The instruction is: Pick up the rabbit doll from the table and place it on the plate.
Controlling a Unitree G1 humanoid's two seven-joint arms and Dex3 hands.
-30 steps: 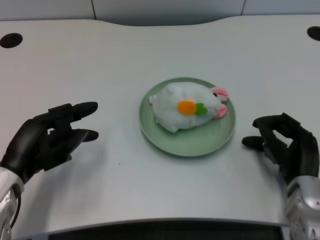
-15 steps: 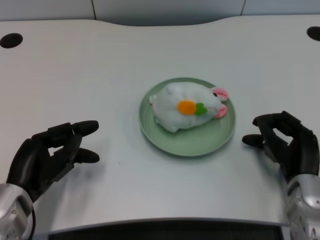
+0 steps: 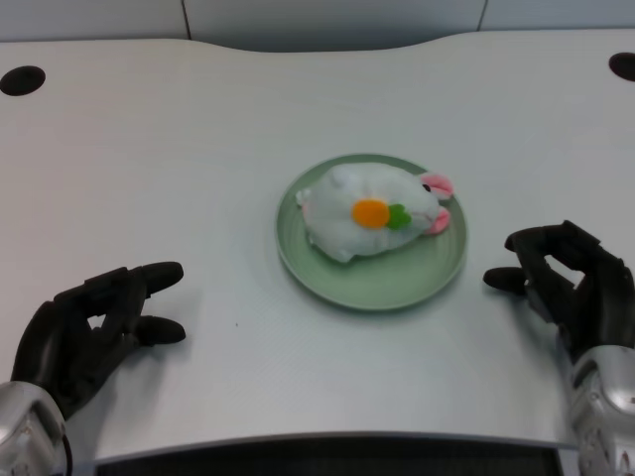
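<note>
The white rabbit doll (image 3: 365, 210), with pink ears and an orange carrot patch, lies on its side on the green plate (image 3: 337, 281) in the middle of the table. My left hand (image 3: 91, 335) sits low at the near left, well apart from the plate. Its fingers are half closed and hold nothing. My right hand (image 3: 568, 286) waits to the right of the plate, empty.
The white table (image 3: 198, 129) has a black round hole at the far left (image 3: 21, 79) and another at the far right (image 3: 623, 65). Its front edge (image 3: 317, 441) runs just below both hands.
My left hand has drawn back toward me and down to the left, away from the plate. The rabbit doll and plate have not moved.
</note>
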